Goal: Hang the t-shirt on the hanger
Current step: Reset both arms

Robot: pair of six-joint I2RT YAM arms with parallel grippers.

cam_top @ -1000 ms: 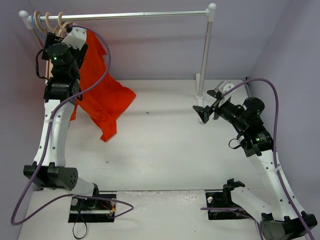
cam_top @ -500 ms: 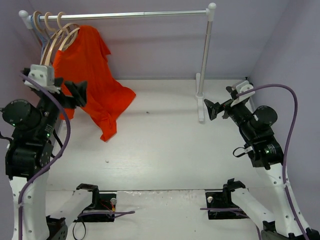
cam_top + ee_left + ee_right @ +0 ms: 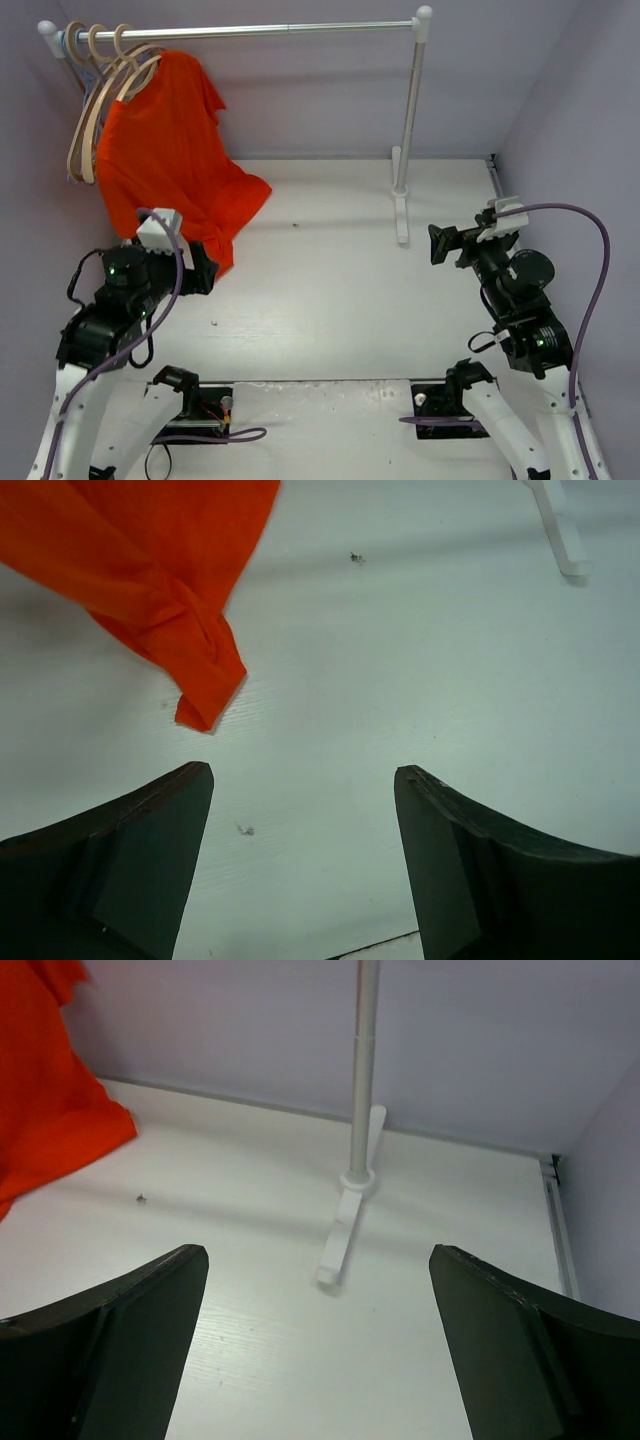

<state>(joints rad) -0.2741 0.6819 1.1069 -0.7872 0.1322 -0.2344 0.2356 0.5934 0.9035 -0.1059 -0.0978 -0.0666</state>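
Observation:
The orange-red t-shirt [image 3: 165,150] hangs from the pale wooden hanger [image 3: 140,72] at the left end of the rail, and its lower hem trails onto the table. My left gripper [image 3: 207,272] is well above the table, on the near side of the shirt's bottom corner, open and empty. In the left wrist view the shirt's tip [image 3: 190,670] lies ahead and to the left of the left gripper [image 3: 302,775], apart from it. My right gripper [image 3: 440,243] hovers at the right, open and empty. In the right wrist view the right gripper [image 3: 318,1252] faces the rack's post, and the t-shirt [image 3: 45,1110] shows at far left.
A white clothes rack spans the back, with its rail [image 3: 280,30] and right post [image 3: 410,110]. The post's foot [image 3: 345,1230] rests on the table. Two more wooden hangers [image 3: 85,130] hang left of the shirt. Purple walls close in the left, back and right.
My left arm has dropped from the rail down to the near left, leaving the shirt hanging on the hanger. My right arm has drawn back to the right. Both grippers have opened a little wider.

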